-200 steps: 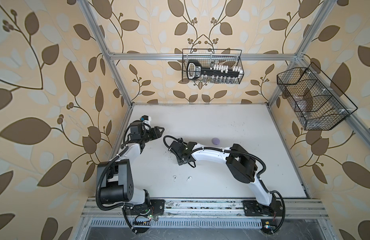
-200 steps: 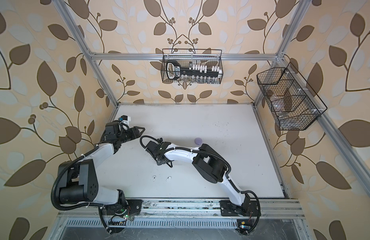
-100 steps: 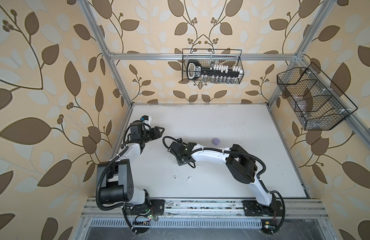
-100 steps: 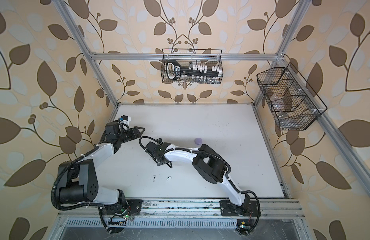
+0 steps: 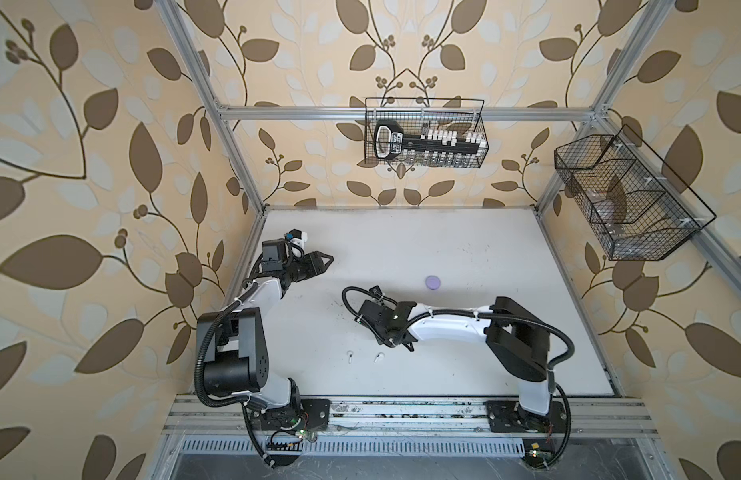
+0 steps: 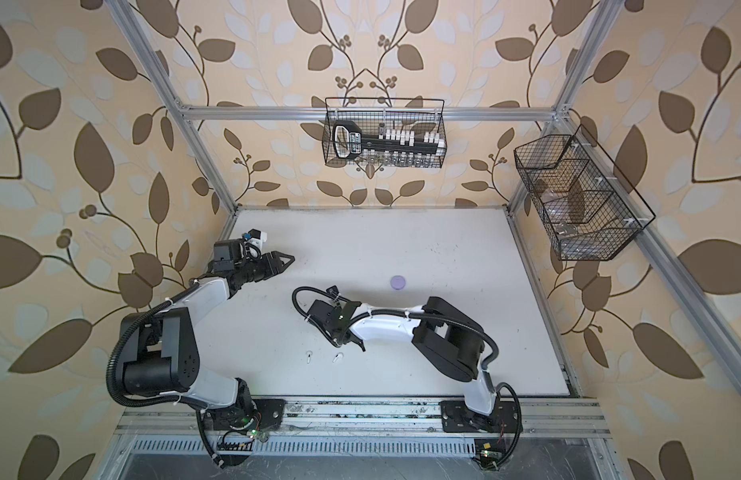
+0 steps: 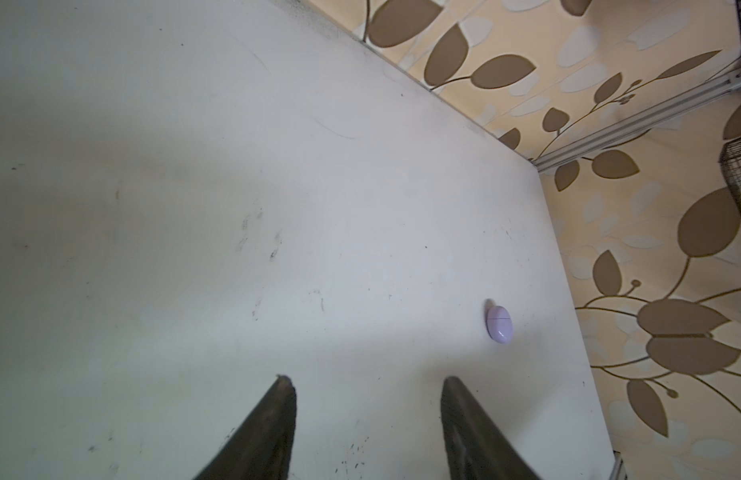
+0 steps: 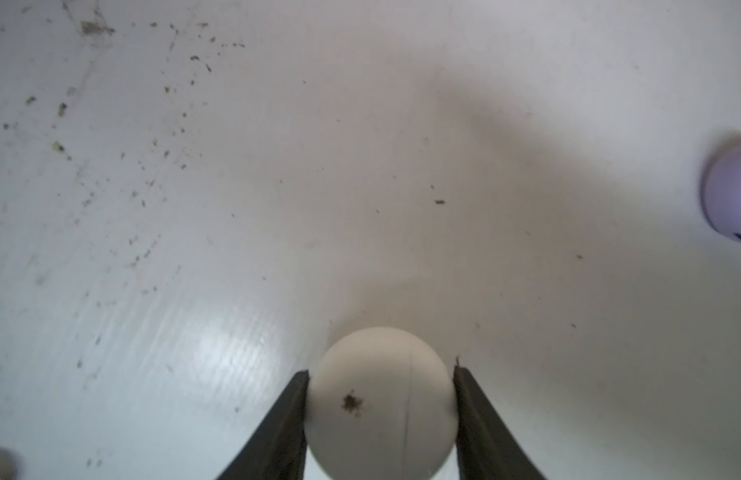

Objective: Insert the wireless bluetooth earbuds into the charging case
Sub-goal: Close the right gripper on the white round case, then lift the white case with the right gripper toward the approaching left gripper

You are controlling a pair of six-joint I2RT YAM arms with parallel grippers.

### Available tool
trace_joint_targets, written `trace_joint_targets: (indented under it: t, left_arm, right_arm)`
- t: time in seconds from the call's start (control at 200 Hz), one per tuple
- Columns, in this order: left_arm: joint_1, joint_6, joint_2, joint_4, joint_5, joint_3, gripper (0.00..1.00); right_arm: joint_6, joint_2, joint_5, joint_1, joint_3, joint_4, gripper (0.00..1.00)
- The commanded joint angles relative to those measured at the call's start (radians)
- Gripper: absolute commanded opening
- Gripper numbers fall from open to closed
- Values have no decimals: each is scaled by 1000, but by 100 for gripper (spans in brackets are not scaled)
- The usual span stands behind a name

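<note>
Both right gripper (image 8: pixel 381 370) jaws now against white case (image 8: pixel 381 415)

Leaf-patterned walls (image 5: pixel 90 187), aluminium frame (image 5: pixel 318 112), scuffed white tabletop (image 5: pixel 464 249), apparently diffuse light.

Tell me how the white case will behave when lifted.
The white case looks smooth and rounded, so it may slip from the right hand, which pinches only its curved sides. Released, it could roll. It seems rigid and small, so probably light.
</note>
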Motion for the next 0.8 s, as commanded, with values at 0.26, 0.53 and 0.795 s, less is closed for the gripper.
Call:
trace_joint_targets:
  t: [0.26, 0.53, 0.795]
  left_arm:
    - [-173, 244, 7, -373, 151, 163, 60]
    - [-341, 335, -42, -541, 269, 233, 59]
    - [-510, 419, -110, -647, 207, 271, 59]
  right_arm:
    - [-144, -454, 193, 86, -388, 293, 42]
    - [-213, -663, 295, 132, -554, 407, 41]
    - [-233, -706, 358, 193, -586, 425, 41]
